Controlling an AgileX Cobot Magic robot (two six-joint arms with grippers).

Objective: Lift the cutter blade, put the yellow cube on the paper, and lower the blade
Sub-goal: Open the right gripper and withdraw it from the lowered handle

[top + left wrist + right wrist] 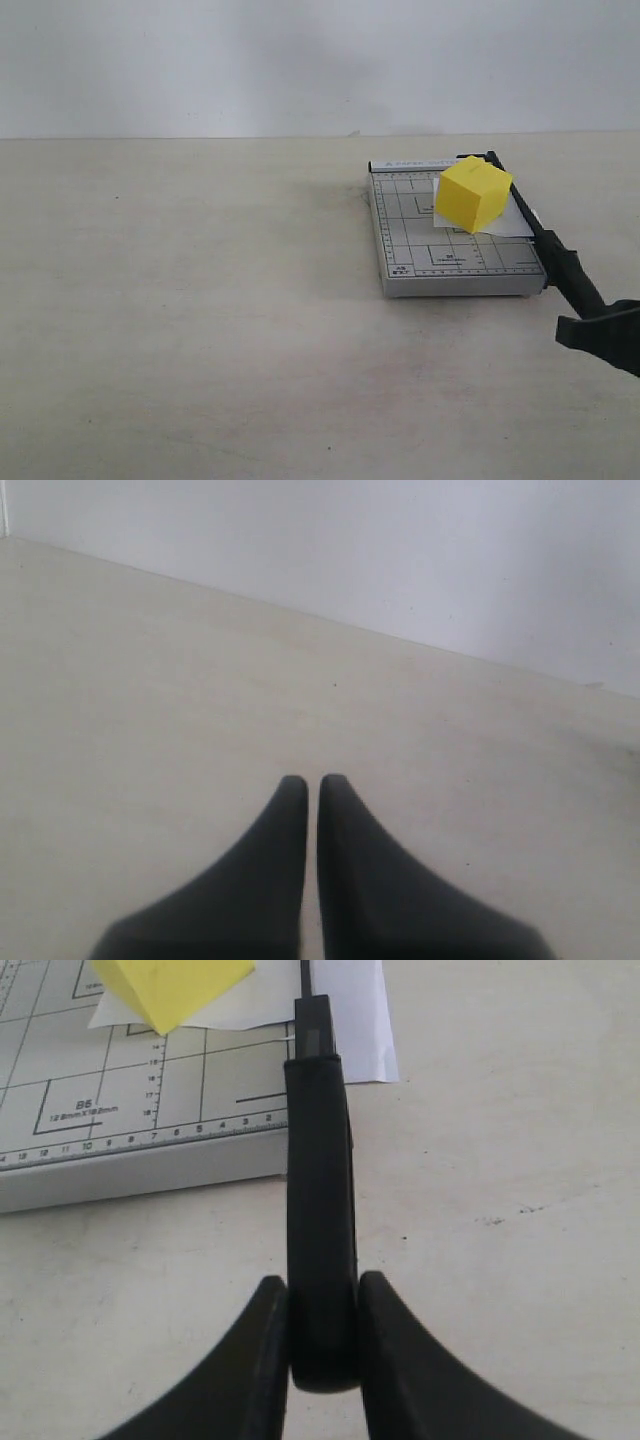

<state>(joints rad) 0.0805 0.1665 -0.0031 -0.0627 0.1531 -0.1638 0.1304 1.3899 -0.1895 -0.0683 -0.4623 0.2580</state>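
A long thin black cutter blade with a thick rounded handle runs along the right edge of a grey gridded cutter board. Its handle sticks out past the board's front edge. The right pincer pinches that handle near its tip, one finger on each side. A bright yellow cube sits on a small white sheet of paper at the far right of the board, just beside the blade. The paper's edge passes under the blade and out past the board. Away from the board, the left pincer is pressed together, holding nothing, above the bare pale surface.

We judge the main risk to be the cube's closeness to the blade: pressing down could clip its near corner and shove or tip it. The overhanging paper may also be sliced or dragged.

We cannot tell whether the blade is fully down or slightly raised, nor whether it touches the cube. The exterior view cuts off most of the right pincer. The right wrist view shows only one cube corner.
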